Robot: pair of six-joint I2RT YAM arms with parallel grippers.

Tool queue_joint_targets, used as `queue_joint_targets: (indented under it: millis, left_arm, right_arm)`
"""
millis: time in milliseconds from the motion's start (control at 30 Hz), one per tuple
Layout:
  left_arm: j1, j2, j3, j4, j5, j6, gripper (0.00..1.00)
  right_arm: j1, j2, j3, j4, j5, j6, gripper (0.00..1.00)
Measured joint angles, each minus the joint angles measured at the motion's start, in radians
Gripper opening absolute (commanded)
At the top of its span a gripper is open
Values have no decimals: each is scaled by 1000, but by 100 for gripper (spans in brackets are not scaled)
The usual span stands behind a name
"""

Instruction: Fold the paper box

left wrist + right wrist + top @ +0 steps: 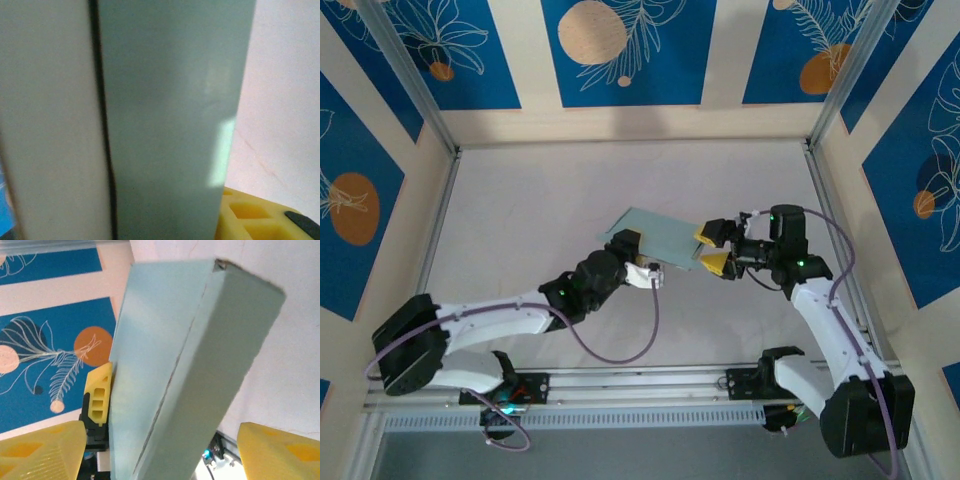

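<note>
Nearest the arm bases, the left fingers point(255, 212) are in on the near-left edge of the paper box point(660, 238). One yellow finger sits tight against the card in the left wrist view. The other is hidden, so I cannot tell whether that grip has actually closed.

Out to the right, the right fingers point(42, 452) stand wide, one on each side of the box's end. There is daylight on both sides, so they are holding nothing.

The box hangs between the two arms over the middle of the bench point(520, 190), tilted, and it looks lifted rather than lying flat.

On progress, the bulk of the folding looks done. This is no loose sheet but a slim, flat rectangular box, its panels squared up and a long seam point(172, 375) running down its length.

At the far end, a small dark gap point(218, 263) shows at the top corner. My guess is that end is not fully tucked, so what remains is pressing that closure home and setting the box down.
</note>
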Motion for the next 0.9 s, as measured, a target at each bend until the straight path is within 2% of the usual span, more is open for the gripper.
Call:
queue_joint_targets:
  millis: [133,267,400,467,567,700,900]
  left_arm:
    - [0,-34,175,-351,52,-141,42]
    - [-1,8,365,-692,119,-272,42]
    - [-1,124,527,-985,197,-385,43]
    - [-1,173,554,-1075,236,-425,42]
    - [6,232,557,-1170,297,-466,39]
    - [27,264,538,-1184,373,-494,37]
    - [71,265,487,-1128,422,-514,32]
  right_arm:
    - [-8,-64,95,-166,139,-132,79]
    - [9,-67,172,-286,251,-260,74]
    - [99,-33,250,-399,410,-392,68]
    - [154,-25,277,-434,501,-456,64]
    - [247,-21,287,-461,629,-556,62]
    - [345,12,287,-484,731,-695,60]
    - [380,100,287,-501,780,-808,56]
